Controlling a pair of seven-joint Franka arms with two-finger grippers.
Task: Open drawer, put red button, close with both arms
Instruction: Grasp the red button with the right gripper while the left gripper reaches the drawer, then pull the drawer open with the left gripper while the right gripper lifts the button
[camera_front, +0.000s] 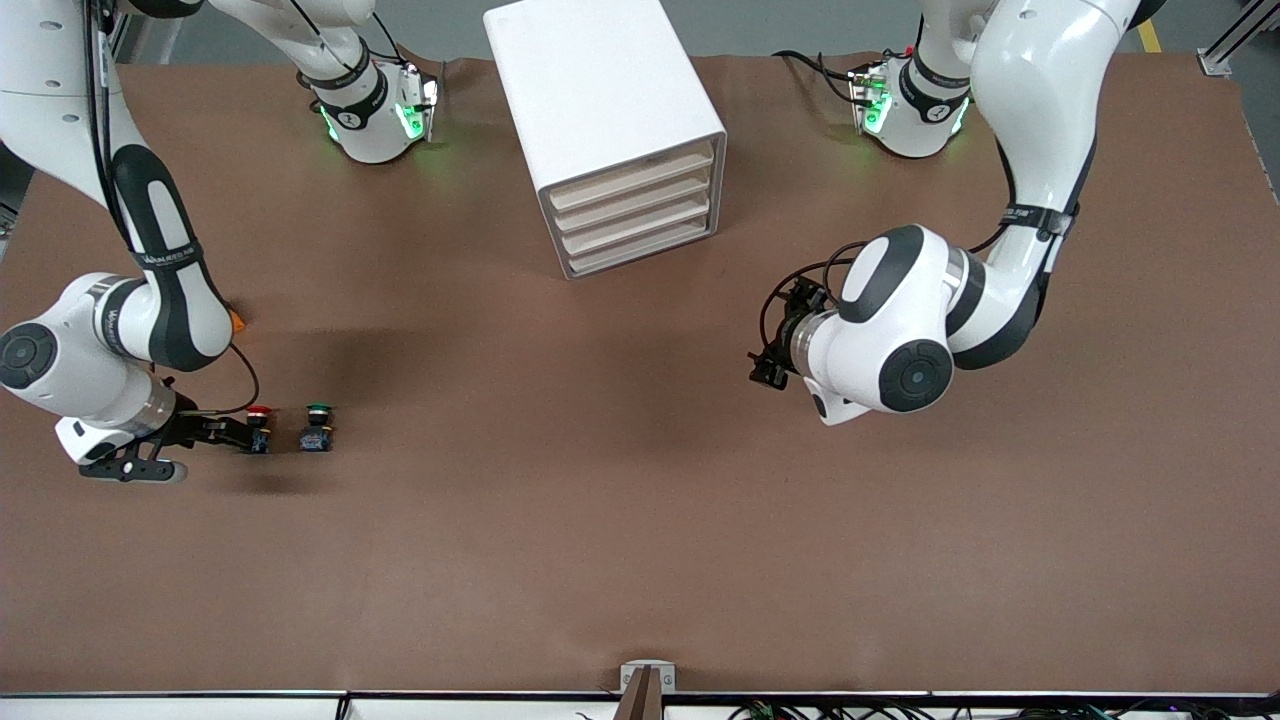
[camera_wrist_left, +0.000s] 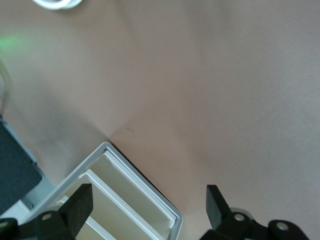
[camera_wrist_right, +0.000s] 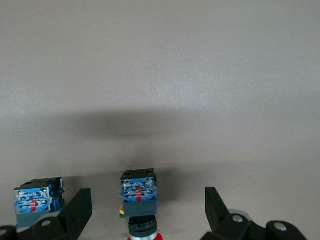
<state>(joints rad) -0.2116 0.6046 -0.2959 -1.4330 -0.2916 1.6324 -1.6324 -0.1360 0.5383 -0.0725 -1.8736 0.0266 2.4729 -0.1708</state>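
Note:
The red button (camera_front: 259, 427) stands on the brown table toward the right arm's end. In the right wrist view its red cap and black-and-blue body (camera_wrist_right: 139, 199) appear between my fingers, untouched. My right gripper (camera_front: 232, 432) is open and low over the table, just short of the red button; it also shows in the right wrist view (camera_wrist_right: 147, 214). The white drawer cabinet (camera_front: 610, 130) stands at the middle back, all drawers shut. My left gripper (camera_front: 768, 360) is open and empty over the table beside the cabinet. The left wrist view shows it (camera_wrist_left: 147, 210) over the cabinet's corner (camera_wrist_left: 131, 197).
The green-capped button (camera_front: 318, 428) stands right beside the red one, toward the table's middle; its blue body shows in the right wrist view (camera_wrist_right: 37, 198). The arm bases (camera_front: 375, 115) stand along the back. A small bracket (camera_front: 647, 678) sits at the table's front edge.

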